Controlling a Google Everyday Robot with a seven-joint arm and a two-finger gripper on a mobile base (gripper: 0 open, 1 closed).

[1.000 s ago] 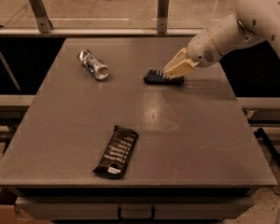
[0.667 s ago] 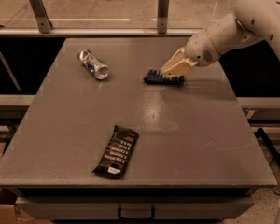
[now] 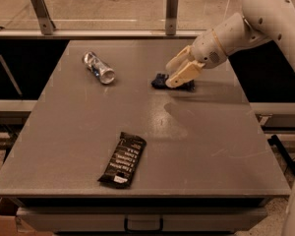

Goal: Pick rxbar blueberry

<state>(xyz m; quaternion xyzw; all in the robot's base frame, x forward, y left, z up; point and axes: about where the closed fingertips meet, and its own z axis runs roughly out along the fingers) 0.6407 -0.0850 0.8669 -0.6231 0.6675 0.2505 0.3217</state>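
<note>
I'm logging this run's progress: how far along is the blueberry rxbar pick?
The approach looks done: the pincer is down at the rxbar blueberry, toward the far right of the table. In hand is the grasp itself, and it has no grip yet. Left to do are the grasp and the lift, as the bar lies flat on the tabletop. The can and black bar lie well apart.

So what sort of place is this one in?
Probably a robotics test lab: a plain grey table staged with a can, a black bar and the rxbar blueberry beneath the end effector, metal posts behind.
</note>
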